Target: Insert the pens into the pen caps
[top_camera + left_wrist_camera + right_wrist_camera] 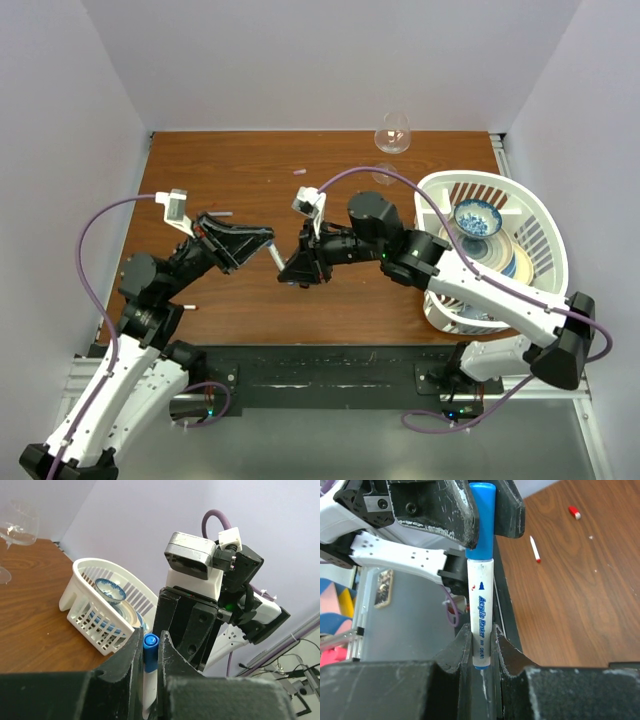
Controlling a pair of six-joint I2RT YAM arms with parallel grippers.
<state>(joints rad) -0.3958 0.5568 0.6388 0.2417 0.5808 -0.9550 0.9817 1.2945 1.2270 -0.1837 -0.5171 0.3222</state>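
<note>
The wooden table (230, 170) is sitting under the whole job, and the two arms are meeting above its middle, well left of the white rack (545, 215). The left gripper (262, 243) is pointing in from the left and the right gripper (290, 268) from the right, tips facing each other closely. Both are standing narrow. The right one is pinching the body of a white pen (481, 610), and the left one is clamping the blue cap (482, 540) on its other end. The pen's long axis is running across the way the grippers point, slanting down from the left one to the right one, so any further seating is looking like a push along that line. The cap is appearing to meet the body with no gap. A second white pen (535, 549) and a red cap (575, 512) are lying on the table, apart from both grippers.
</note>
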